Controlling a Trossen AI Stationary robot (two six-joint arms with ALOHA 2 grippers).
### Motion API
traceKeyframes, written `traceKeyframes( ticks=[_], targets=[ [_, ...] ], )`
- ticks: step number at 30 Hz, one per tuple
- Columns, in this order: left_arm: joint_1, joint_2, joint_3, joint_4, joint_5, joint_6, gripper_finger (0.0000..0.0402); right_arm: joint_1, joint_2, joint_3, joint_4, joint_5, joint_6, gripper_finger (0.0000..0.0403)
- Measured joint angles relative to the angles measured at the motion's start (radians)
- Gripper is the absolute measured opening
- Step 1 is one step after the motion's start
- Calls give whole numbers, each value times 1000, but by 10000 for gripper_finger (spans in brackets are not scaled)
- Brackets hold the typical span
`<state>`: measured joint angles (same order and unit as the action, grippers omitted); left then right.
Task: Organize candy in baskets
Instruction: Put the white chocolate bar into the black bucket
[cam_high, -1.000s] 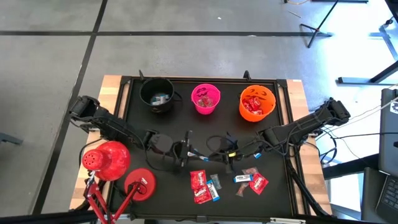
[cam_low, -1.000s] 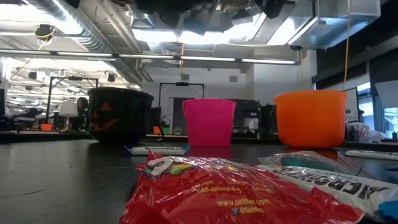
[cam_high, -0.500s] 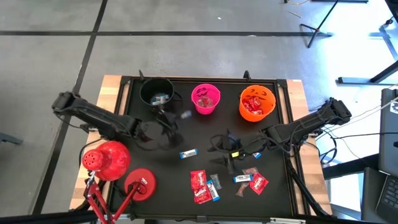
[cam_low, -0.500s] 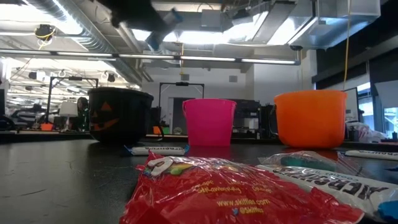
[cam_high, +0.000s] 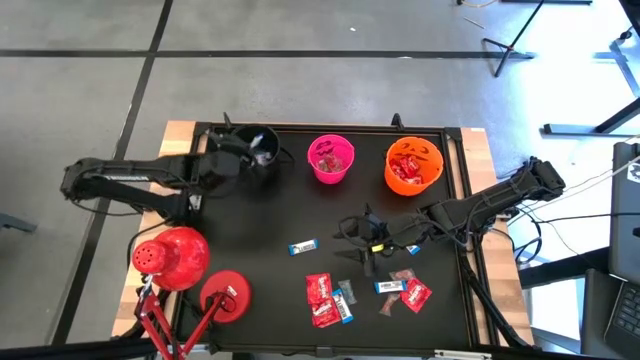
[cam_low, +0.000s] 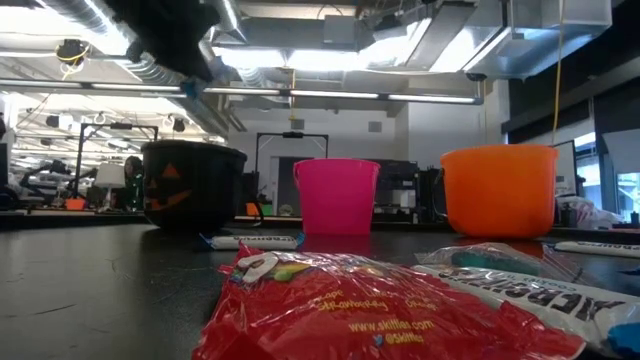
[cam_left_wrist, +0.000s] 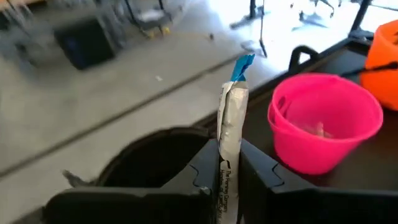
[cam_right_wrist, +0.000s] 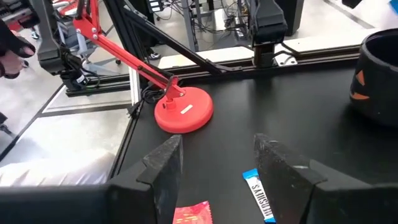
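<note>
Left gripper (cam_left_wrist: 229, 177) clamped on a grey candy (cam_left_wrist: 231, 124) above the black bucket (cam_high: 252, 150), best released squarely over its mouth; right gripper (cam_right_wrist: 217, 165) apart

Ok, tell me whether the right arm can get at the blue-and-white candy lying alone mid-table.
Probably yes. The right gripper has its jaws open with that blue-and-white candy just ahead of them, nothing between, and the left gripper is away over the black bucket.
</note>
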<state>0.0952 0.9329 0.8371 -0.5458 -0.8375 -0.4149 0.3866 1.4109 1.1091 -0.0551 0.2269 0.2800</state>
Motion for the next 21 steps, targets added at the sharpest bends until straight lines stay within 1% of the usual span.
traceKeyframes(
  ticks=[2, 4, 7, 12, 15, 17, 21],
  targets=[
    [53, -5, 0, -7, 94, 2, 33, 0, 0, 0, 0, 7, -1, 193],
    [99, -3, 0, -22, 155, 5, 40, -1, 0, -1, 0, 16, -1, 193],
    [150, -1, 0, -44, 164, 6, 67, -1, 0, -1, 0, 26, -2, 193],
    [214, 3, 0, -76, 181, 20, 132, -1, 0, -1, -10, 26, -2, 193],
    [228, 2, 0, -75, 216, 43, 163, -1, 0, -2, -27, 26, -2, 193],
    [227, -2, 0, -54, 255, 81, 176, -1, 0, -2, -32, 27, -2, 193],
    [199, -22, 2, 16, 414, 221, 184, -1, 0, -2, -30, 27, -2, 193]
  ],
)
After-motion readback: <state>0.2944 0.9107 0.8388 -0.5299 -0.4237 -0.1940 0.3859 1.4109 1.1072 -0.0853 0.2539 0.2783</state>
